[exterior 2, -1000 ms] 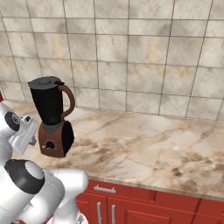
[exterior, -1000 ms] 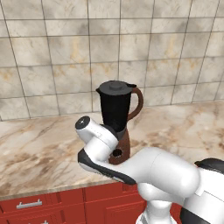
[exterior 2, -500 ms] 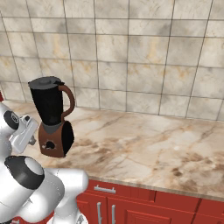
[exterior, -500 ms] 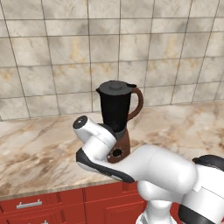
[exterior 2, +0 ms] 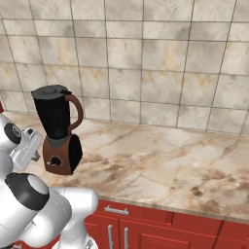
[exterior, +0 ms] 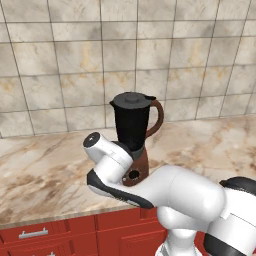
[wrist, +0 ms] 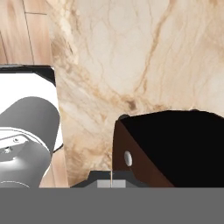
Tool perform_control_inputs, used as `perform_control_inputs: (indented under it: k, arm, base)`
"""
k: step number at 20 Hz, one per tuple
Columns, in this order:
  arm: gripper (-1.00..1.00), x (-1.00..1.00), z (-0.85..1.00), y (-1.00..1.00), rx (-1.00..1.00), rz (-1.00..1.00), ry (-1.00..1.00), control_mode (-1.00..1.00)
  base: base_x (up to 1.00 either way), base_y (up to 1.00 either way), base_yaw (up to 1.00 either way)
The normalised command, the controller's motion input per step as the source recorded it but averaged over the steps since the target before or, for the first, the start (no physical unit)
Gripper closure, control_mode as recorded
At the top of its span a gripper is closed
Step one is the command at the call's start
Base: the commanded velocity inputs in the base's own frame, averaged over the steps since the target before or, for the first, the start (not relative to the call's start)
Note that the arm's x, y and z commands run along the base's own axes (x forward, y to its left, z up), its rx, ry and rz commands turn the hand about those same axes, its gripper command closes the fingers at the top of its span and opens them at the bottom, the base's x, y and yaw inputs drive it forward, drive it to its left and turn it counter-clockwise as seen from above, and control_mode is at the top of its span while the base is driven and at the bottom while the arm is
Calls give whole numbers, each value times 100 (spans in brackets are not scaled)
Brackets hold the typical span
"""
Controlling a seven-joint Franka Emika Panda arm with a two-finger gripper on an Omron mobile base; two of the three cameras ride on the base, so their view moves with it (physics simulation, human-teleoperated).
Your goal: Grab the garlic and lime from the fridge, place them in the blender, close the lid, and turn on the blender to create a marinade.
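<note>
We had the blender (exterior: pixel 132 137) sitting on the marble counter (exterior 2: pixel 160 160) toward its front edge, lid (exterior: pixel 132 99) already on the jar. Our gripper (wrist: pixel 111 183) was squeezed fully shut with nothing in it, right at the blender's brown base.

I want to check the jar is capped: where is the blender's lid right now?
The lid sits on top of the blender, mid-frame in the left base view and at the left in the right base view, on the marble counter before the tiled wall.

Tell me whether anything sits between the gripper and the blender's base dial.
Nothing visible does. In the hand view the gripper, fingers shut, sits right at the reddish-brown base of the blender, with bare marble counter around it. The lid is on the jar.
</note>
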Motion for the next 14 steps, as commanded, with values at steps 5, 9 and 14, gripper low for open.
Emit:
perform_control_inputs:
  k: [5, 9, 14]
  arm:
    - [100, 1, -5, 1, -2, 0, 0, -100]
    - [100, 1, -17, 0, -8, 0, 0, -100]
    - [100, 2, -28, 3, -9, 0, -7, -100]
  base:
    - [0, 0, 0]
    - [0, 0, 0]
    - [0, 0, 0]
